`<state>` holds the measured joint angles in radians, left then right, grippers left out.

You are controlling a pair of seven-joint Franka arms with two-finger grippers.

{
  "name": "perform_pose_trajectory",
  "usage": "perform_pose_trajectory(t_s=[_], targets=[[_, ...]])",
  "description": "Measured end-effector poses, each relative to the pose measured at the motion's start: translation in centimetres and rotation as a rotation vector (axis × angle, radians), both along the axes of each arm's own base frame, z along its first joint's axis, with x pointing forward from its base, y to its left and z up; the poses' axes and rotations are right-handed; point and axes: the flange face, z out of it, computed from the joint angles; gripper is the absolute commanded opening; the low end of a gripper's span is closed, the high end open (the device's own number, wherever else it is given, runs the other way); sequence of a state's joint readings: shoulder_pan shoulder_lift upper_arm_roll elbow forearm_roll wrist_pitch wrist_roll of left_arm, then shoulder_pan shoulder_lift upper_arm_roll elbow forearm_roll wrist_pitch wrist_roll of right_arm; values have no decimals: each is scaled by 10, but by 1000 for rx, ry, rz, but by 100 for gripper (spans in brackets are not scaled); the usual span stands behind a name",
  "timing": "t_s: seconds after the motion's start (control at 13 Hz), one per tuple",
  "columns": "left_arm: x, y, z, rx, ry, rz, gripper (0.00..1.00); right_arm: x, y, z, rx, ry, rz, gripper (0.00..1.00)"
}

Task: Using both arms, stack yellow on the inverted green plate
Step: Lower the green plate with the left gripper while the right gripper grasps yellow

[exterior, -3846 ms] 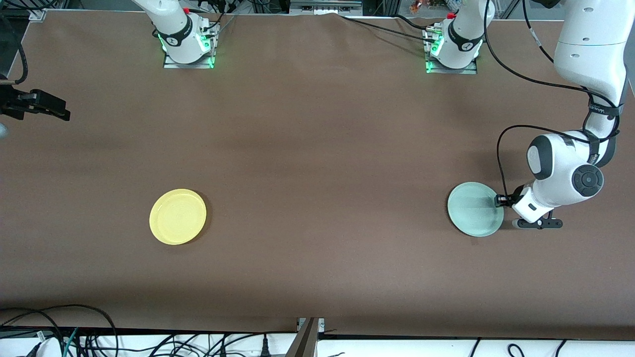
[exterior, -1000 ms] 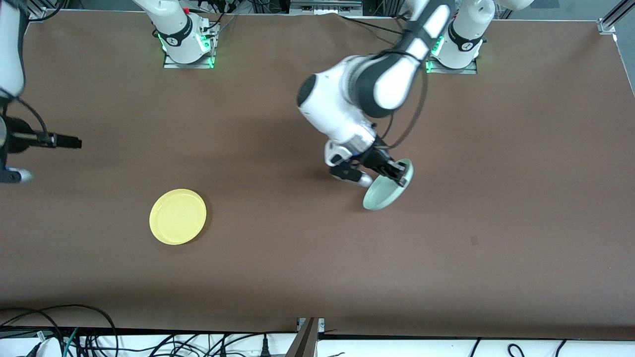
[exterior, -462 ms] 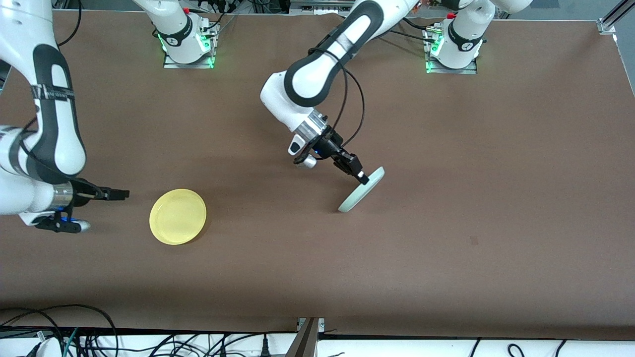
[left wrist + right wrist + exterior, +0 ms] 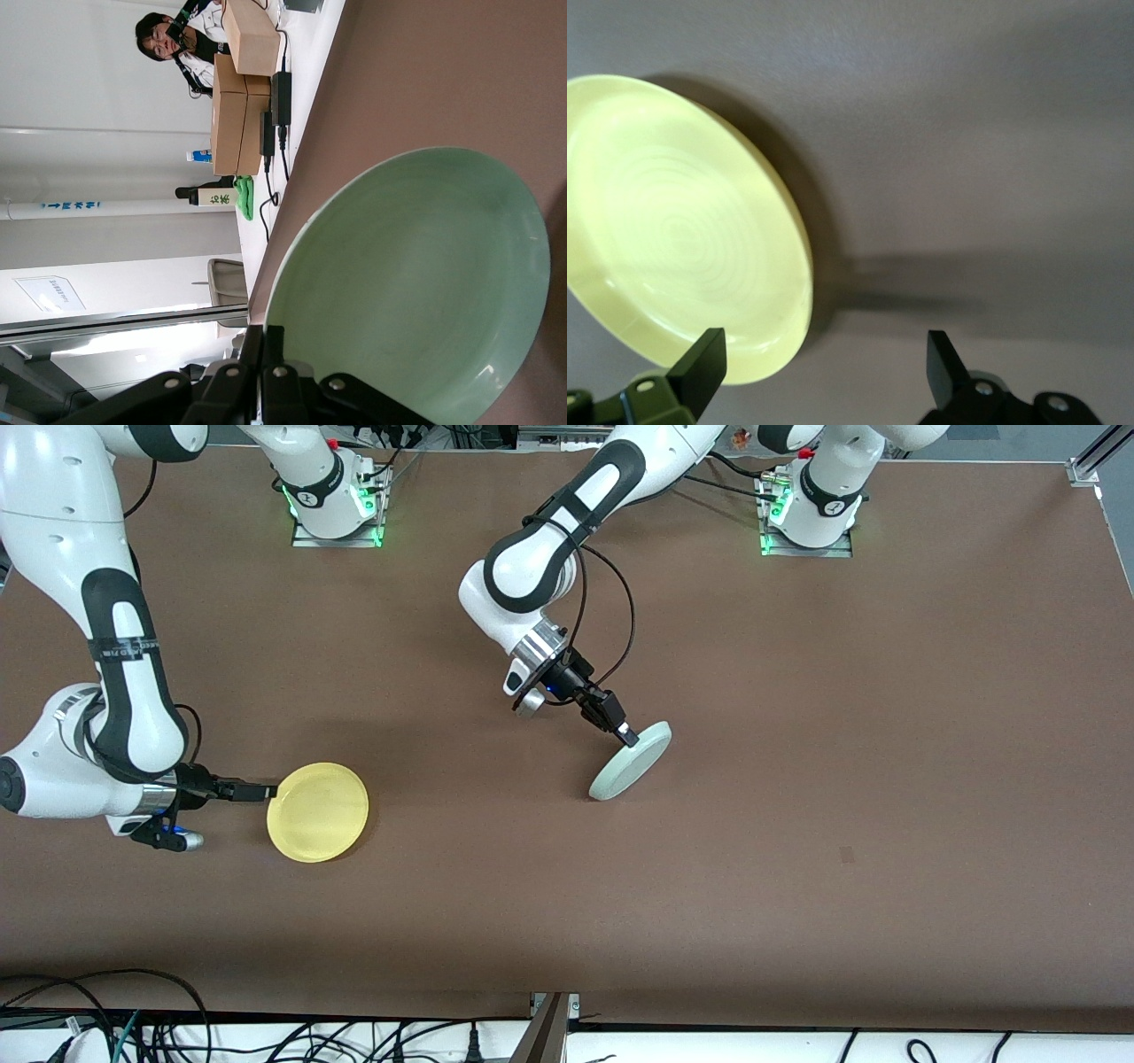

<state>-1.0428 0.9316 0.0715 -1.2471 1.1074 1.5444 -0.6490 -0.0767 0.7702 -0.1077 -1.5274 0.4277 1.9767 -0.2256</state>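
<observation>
The pale green plate (image 4: 631, 760) is near the table's middle, tilted steeply with its plain underside turned up and its lower edge at the table. My left gripper (image 4: 625, 733) is shut on its upper rim. The left wrist view shows the plate's hollow side (image 4: 416, 283) with the gripper (image 4: 263, 341) clamped on the rim. The yellow plate (image 4: 317, 811) lies flat, right way up, toward the right arm's end. My right gripper (image 4: 257, 789) is low beside its rim, open and empty. In the right wrist view one of the fingers (image 4: 700, 359) overlaps the edge of the plate (image 4: 673, 239) and the gripper (image 4: 824, 363) is mostly over bare table.
The two arm bases (image 4: 335, 505) (image 4: 808, 509) stand along the table's farther edge. Cables (image 4: 106, 1019) hang below the nearer edge. A small dark mark (image 4: 846, 856) is on the brown table toward the left arm's end.
My left gripper has carried the green plate far toward the right arm's end and tipped it up from lying flat. My right gripper has moved in to the yellow plate's rim.
</observation>
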Motion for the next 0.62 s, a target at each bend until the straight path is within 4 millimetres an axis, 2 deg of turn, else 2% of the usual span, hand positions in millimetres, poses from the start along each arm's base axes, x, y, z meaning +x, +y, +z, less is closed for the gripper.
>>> perform_pose_trajectory(t_s=[0.08, 0.15, 0.23, 0.31, 0.46, 0.54, 0.62], targets=[[-3, -2, -1, 1, -7, 0, 0, -2, -2, -11, 9, -5, 4, 100], [-7, -4, -3, 0, -20, 3, 0, -3, -2, -17, 11, -7, 4, 82], [-12, -7, -4, -6, -37, 5, 0, -3, -2, -19, 9, -10, 3, 50], [-18, -10, -5, -7, -48, 5, 0, -3, -2, -19, 8, -13, 3, 34], [-34, -20, -9, -6, -65, -6, 0, -2, 0, -19, 8, -14, 5, 19], [-43, -25, -11, -9, -79, -9, 0, -2, 2, -19, 9, -14, 7, 16], [-52, -30, -13, -12, -92, -14, 6, -2, 3, -18, 10, -15, 9, 16]])
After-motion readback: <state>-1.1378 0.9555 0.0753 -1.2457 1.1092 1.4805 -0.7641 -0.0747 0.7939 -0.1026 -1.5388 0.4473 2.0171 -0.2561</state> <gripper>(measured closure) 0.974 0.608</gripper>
